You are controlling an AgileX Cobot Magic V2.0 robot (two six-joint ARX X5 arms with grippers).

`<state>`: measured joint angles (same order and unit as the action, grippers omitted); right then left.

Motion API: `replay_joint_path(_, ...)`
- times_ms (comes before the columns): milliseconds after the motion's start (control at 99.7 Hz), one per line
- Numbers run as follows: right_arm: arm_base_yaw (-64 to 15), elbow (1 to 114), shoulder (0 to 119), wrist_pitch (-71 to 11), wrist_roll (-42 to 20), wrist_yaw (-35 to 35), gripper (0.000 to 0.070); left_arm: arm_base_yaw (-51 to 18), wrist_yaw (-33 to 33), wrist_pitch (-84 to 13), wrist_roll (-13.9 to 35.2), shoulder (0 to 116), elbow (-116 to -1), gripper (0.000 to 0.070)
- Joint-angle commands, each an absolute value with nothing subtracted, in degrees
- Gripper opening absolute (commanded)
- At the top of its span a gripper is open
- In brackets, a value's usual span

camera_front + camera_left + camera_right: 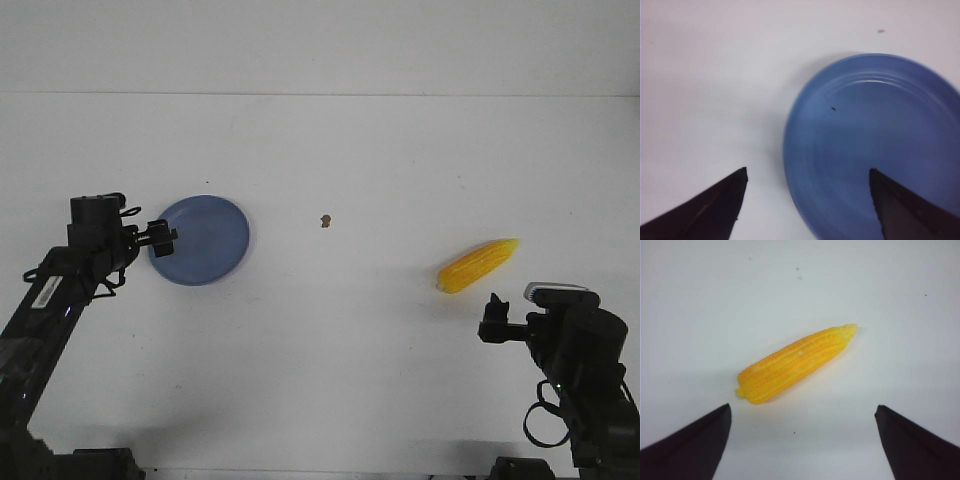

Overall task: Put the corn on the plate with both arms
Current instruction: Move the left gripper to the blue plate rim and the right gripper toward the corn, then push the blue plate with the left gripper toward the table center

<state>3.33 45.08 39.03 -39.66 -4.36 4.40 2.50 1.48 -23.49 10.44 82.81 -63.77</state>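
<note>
The yellow-orange corn (478, 265) lies on the white table at the right, its pointed end toward the far right. It also shows in the right wrist view (796, 363). The blue plate (205, 240) lies at the left, empty; it also shows in the left wrist view (875, 145). My left gripper (160, 237) is open at the plate's left rim, one finger over the plate and one over the table (807, 172). My right gripper (494, 318) is open and empty, a little nearer than the corn (802, 410).
A small brown speck (325, 221) lies on the table between plate and corn. The table's far edge meets a pale wall at the back.
</note>
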Motion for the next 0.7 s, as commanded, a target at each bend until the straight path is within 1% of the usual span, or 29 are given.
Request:
replay_joint_path(0, 3.29, 46.17, 39.05, -39.03, -4.71, 4.49, 0.0607, 3.01, 1.5, -23.53, 10.13, 87.31, -66.28, 0.0503)
replay_joint_path(100, 3.29, 46.17, 39.05, -39.05, -4.71, 4.51, 0.0607, 3.44, 1.48, -23.9, 10.17, 92.64, -68.69, 0.0504)
replay_joint_path(241, 3.29, 46.17, 39.05, -39.05, -4.71, 4.51, 0.0607, 3.49, 1.48, -23.94, 10.2, 97.32, -69.93, 0.0505)
replay_joint_path(482, 3.29, 46.17, 39.05, -39.05, -4.71, 4.49, 0.0607, 3.46, 1.32, -23.97, 11.27, 100.99, -69.93, 0.0503)
replay_joint_path(532, 3.29, 46.17, 39.05, -39.05, -4.71, 4.49, 0.0607, 3.46, 0.78, -23.99, 11.49, 101.1, -69.93, 0.0488)
replay_joint_path(552, 3.29, 46.17, 39.05, -39.05, -4.71, 4.49, 0.0607, 3.46, 0.4, -23.99, 11.55, 101.1, -69.93, 0.0461)
replay_joint_path(582, 3.29, 46.17, 39.05, -39.05, -4.71, 4.51, 0.0607, 3.46, -0.36, -23.92, 11.53, 101.1, -69.93, 0.0374)
replay_joint_path(602, 3.29, 46.17, 39.05, -39.05, -4.71, 4.49, 0.0607, 3.46, -0.78, -23.9, 11.55, 101.08, -69.93, 0.0292)
replay_joint_path(642, 3.29, 46.17, 39.05, -39.05, -4.71, 4.49, 0.0607, 3.46, -1.69, -23.9, 11.57, 101.08, -69.93, 0.0104)
replay_joint_path(662, 3.29, 46.17, 39.05, -39.05, -4.71, 4.51, 0.0607, 3.46, -2.07, -23.9, 11.57, 101.08, -69.93, 0.0027)
replay_joint_path(672, 3.29, 46.17, 39.05, -39.05, -4.71, 4.51, 0.0607, 3.46, -2.24, -23.9, 11.57, 101.08, -69.93, 0.0)
replay_joint_path(692, 3.29, 46.17, 39.05, -39.05, -4.71, 4.51, 0.0607, 3.46, -2.63, -23.84, 11.62, 101.08, -69.93, 0.0)
